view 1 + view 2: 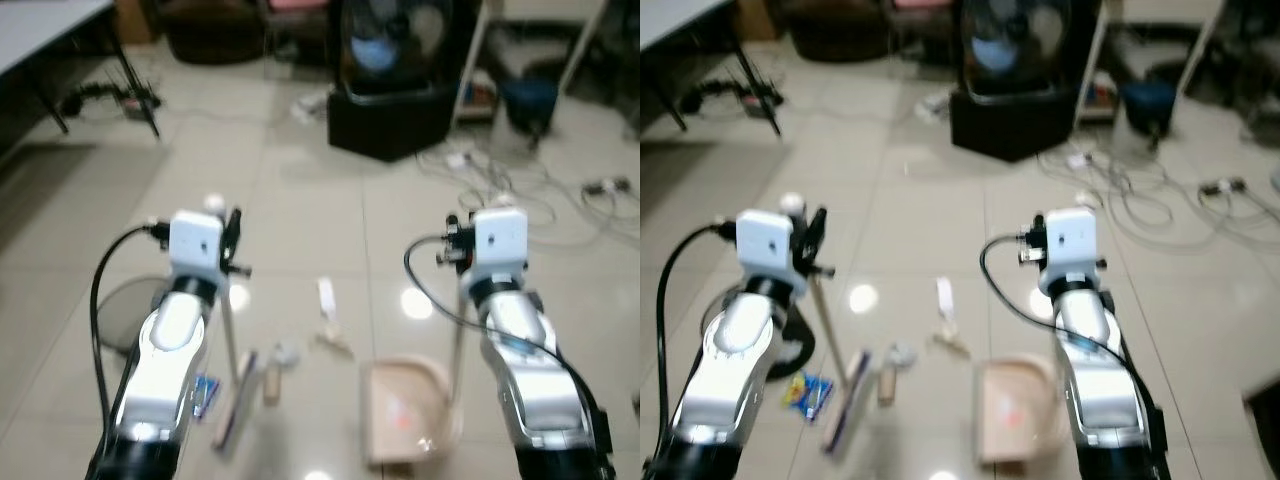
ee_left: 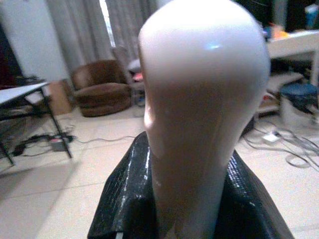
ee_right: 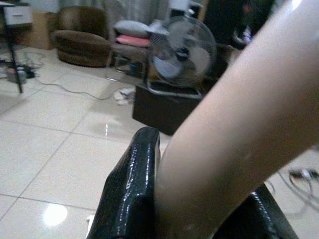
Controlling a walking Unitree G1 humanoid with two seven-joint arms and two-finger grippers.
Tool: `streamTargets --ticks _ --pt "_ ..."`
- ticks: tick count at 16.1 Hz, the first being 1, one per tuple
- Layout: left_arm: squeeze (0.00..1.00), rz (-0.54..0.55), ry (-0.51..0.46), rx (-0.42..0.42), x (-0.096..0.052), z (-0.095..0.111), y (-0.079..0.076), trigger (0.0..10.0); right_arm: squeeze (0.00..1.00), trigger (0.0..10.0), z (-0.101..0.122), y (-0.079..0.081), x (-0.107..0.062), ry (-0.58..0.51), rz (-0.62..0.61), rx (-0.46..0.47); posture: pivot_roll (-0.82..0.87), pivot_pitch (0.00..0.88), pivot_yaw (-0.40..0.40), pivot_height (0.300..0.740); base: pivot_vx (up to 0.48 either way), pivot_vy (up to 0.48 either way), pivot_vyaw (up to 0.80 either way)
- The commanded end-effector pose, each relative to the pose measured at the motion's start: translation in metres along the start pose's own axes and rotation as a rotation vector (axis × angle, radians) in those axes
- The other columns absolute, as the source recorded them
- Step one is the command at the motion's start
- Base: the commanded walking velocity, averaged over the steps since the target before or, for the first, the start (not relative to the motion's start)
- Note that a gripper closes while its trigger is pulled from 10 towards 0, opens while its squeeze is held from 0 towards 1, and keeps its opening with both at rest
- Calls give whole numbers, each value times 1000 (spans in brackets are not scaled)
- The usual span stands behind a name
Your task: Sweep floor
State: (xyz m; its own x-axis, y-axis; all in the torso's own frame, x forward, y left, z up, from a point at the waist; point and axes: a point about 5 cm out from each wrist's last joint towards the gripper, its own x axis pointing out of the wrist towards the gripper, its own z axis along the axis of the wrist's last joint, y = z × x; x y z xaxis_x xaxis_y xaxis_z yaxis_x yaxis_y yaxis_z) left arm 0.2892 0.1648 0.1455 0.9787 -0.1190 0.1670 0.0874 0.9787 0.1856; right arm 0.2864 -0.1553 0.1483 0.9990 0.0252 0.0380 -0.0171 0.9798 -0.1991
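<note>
No text, label, brand, number or sign can be read in any view. The pictures are blurred, and whatever print may be carried by the small blue packet (image 1: 808,392) on the floor cannot be made out.

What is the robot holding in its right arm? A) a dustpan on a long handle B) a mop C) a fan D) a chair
A: the right gripper is shut on a pale handle that runs down to the beige dustpan resting on the tiled floor.
</note>
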Motion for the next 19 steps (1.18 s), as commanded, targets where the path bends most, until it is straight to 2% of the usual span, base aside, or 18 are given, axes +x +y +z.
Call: streamTargets --ticks 1,6,9,14,15,19 --pt "0 37 -28 49 0 6 13 10000 0 10000 10 14 2 -50 66 25 -58 33 58 740 368 0 800" --pt "0 35 -27 51 1 7 13 10000 0 10000 4 12 -1 -28 42 55 -57 42 63 740 368 0 111" --pt "0 -48 5 37 2 1 2 10000 0 10000 -2 13 -3 -3 29 65 -48 53 69 740 0 0 0" --pt "0 -33 8 19 18 -10 -7 10000 0 10000 -17 17 1 10 23 79 -39 95 87 740 0 0 0" --pt "0 -54 3 3 26 -14 -14 10000 0 10000 -18 17 7 -5 16 75 -33 140 99 740 0 0 0" --pt "0 -101 -51 1 38 -13 -28 10000 0 10000 -13 23 21 -40 19 59 -38 246 120 740 0 0 0"
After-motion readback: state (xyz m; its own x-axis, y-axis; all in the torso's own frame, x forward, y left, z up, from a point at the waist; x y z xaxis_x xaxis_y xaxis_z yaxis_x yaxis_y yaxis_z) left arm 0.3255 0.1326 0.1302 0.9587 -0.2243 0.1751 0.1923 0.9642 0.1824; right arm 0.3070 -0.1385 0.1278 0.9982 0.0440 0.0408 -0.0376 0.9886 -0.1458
